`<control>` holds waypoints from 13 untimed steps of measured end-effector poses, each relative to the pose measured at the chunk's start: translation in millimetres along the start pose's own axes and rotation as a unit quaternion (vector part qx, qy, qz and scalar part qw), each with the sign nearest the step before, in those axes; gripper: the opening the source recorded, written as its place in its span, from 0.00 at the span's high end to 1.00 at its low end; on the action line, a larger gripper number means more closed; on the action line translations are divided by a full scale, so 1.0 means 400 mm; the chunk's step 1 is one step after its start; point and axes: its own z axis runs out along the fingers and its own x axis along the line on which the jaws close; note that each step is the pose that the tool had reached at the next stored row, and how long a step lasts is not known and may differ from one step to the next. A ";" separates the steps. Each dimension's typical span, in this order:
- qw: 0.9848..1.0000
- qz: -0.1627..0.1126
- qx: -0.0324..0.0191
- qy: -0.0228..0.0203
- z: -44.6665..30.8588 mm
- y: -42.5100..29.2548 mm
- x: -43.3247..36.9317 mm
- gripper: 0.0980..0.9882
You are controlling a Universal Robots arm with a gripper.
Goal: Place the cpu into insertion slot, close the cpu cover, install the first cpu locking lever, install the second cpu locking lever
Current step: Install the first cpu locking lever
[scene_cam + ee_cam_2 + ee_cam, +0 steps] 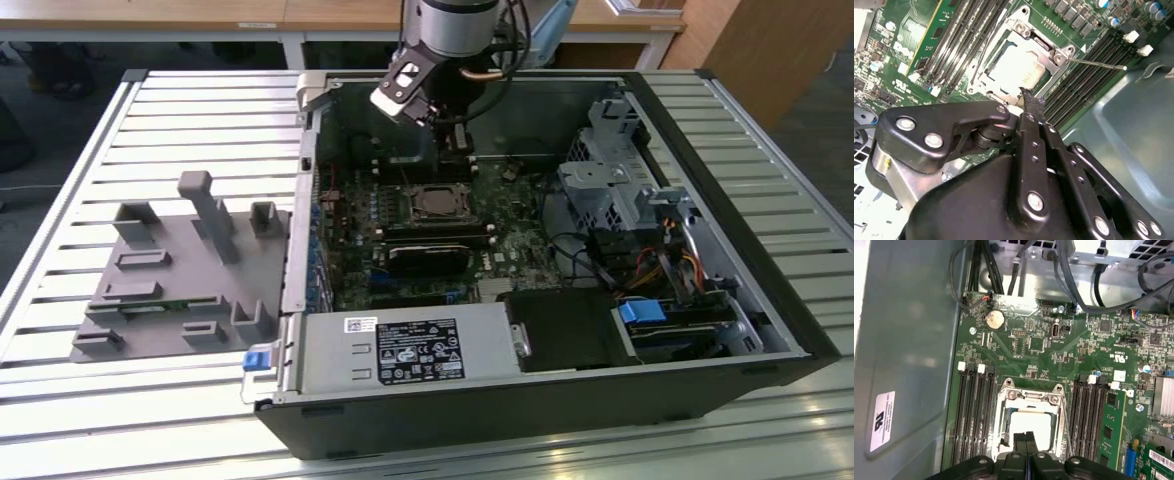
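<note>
Currently my claw hangs pinched closed, empty, over the cpu cover; I fear it slipping off the thin lever, scratching the cpu.

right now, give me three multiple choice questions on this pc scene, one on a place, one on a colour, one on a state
1. In the exterior view, where does the grey fixture lie?
A) on the exterior view's left of the computer case
B) inside the case
C) on the exterior view's right of the case

2. What colour is the motherboard?
A) red
B) green
C) white

3. How does the cpu cover sit?
A) standing upright
B) lying on the grey fixture
C) down flat over the cpu

Answers:
1 A, it lies outside the case wall on that side.
2 B, the board is green in both wrist views.
3 C, the chip shows through the cover's window.
</note>
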 end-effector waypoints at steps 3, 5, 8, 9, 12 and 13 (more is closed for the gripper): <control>1.000 -0.027 0.000 0.001 0.000 0.000 0.000 0.99; 0.999 -0.045 0.000 0.001 0.000 0.000 0.000 0.99; 0.997 -0.073 0.000 0.002 0.001 0.000 0.000 0.99; 0.997 -0.082 0.000 0.002 0.001 0.000 0.000 0.99; 0.994 -0.108 0.000 0.003 0.002 0.000 0.000 0.99; 0.993 -0.117 0.000 0.003 0.002 0.000 0.000 0.99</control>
